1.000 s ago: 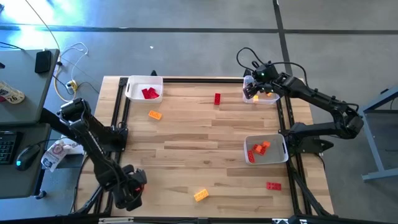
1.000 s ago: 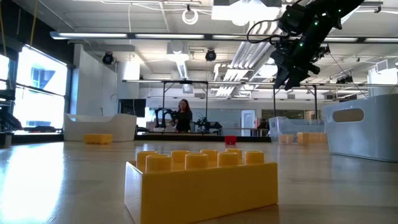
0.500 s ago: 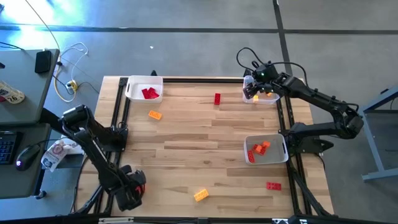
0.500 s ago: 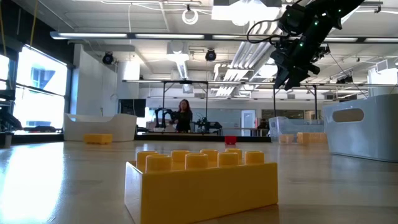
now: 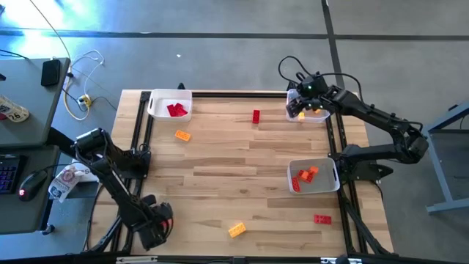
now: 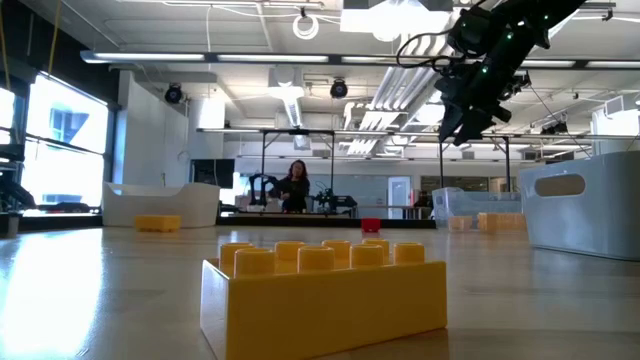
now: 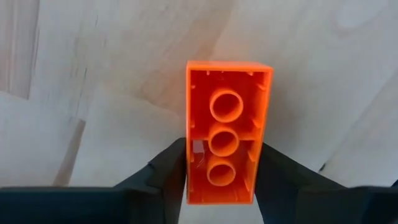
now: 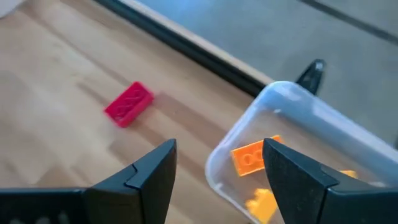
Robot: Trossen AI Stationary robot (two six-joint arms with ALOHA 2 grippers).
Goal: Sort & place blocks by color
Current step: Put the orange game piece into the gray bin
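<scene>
Left gripper [image 7: 221, 171] clamps orange block [image 7: 227, 148] btwn both fingers [image 7: 163, 171], hollow underside w/ three tubes facing cam, over wood table [image 7: 93, 93].

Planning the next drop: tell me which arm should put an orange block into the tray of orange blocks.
Left. The left gripper already holds an orange block between its fingers, at the near left corner. The right gripper is open and empty over the far-right tray.

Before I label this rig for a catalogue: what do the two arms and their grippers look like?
Both arms are dark, jointed. The right arm carries looping black cables and a small green light near its wrist. The right gripper has two broad, wedge-shaped black fingers; the left gripper has matching dark ones.
</scene>
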